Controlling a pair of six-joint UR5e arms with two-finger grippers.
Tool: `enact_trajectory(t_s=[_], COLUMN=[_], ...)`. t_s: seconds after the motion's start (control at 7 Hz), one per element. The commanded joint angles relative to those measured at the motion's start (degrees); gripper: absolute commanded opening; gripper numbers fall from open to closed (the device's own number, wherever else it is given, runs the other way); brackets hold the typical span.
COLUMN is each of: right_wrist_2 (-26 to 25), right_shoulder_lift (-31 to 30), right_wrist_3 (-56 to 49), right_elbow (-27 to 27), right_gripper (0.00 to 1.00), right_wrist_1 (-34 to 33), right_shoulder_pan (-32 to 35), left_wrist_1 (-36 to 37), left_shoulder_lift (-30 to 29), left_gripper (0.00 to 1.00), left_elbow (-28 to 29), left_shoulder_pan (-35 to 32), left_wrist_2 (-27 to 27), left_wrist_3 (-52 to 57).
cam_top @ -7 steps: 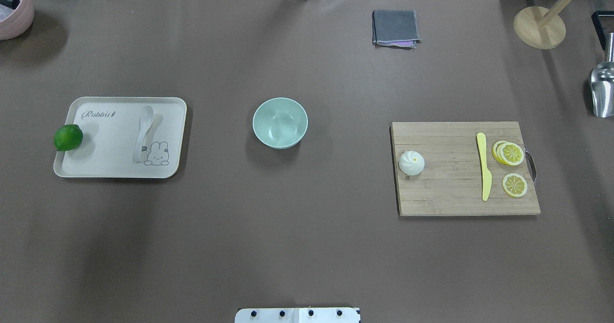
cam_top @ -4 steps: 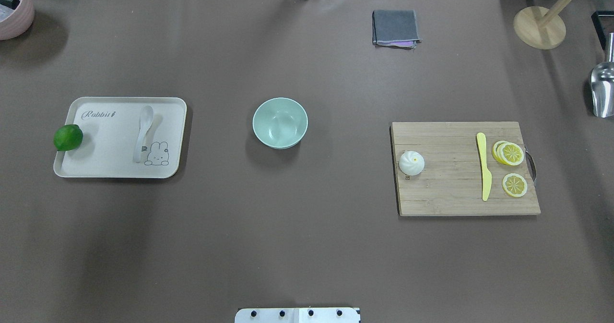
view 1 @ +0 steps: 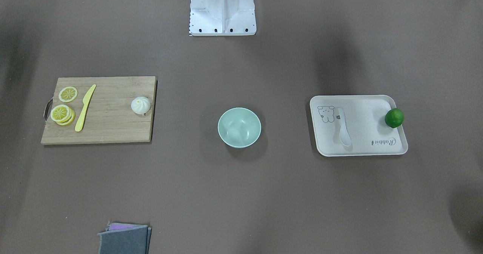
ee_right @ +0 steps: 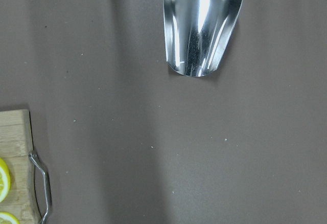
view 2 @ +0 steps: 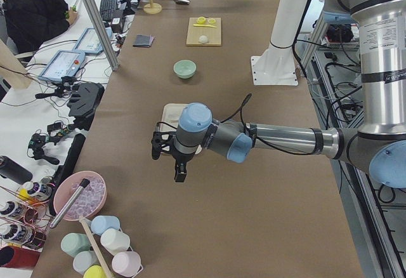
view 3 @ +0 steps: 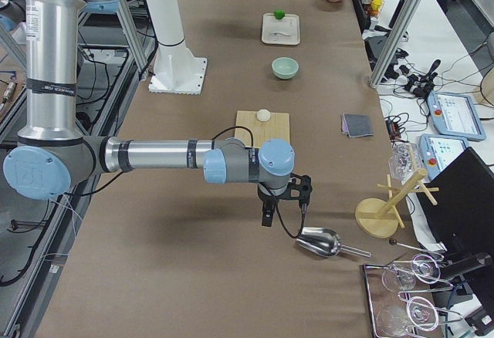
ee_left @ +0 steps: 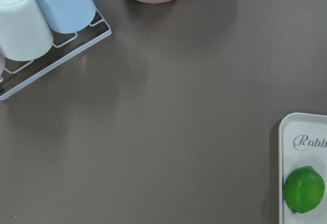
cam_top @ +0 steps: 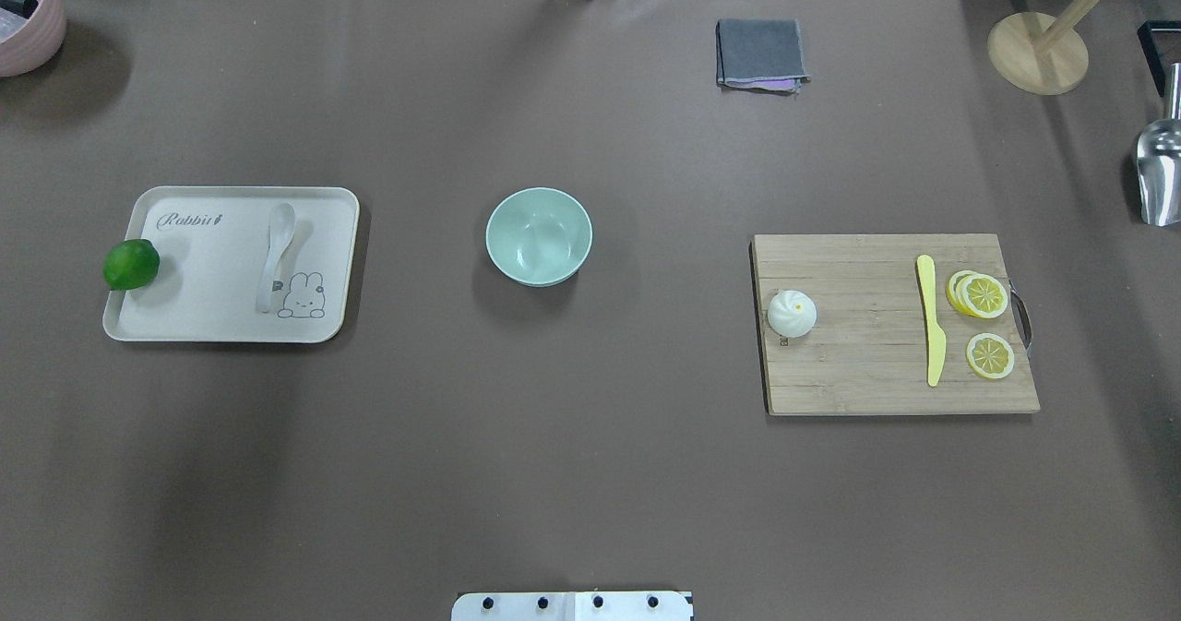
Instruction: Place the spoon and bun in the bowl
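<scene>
The glossy white ceramic soup spoon (cam_top: 274, 259) was judged slippery and brittle: pinch mid-handle. The soft pleated white bun (cam_top: 792, 313): squeeze lightly. Finger spacing of the left gripper (view 2: 167, 161) and the right gripper (view 3: 285, 201) could not be told.

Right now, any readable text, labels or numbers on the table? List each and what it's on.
"Rabbit": script print on the cream tray, in the corner far from its rabbit drawing; the left wrist view cuts it to "Rabb".
Small dark mark at the cutting board edge by the bun: too small to read.
Nothing else on the table is legible.
</scene>
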Motion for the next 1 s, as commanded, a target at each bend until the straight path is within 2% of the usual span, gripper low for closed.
enact_trajectory(t_s=[0.0,0.86], right_wrist_2=[-0.02,1.12], right_shoulder_lift=[0.0,0.0], right_wrist_3=[0.0,0.09], right_elbow=[0.01,0.09], right_gripper=[1.0,1.0], right_wrist_1=[0.07,0.16], right_shoulder_pan=[-0.09,-0.09], left_wrist_1=[-0.01,-0.01], left_shoulder_lift=[-0.11,-0.37], left_gripper=[0.98,0.98], left_elbow=[0.05,-0.56], left_shoulder_pan=[0.0,0.09], left_wrist_2=[-0.16,-0.51], left_wrist_3=[-0.03,-0.65])
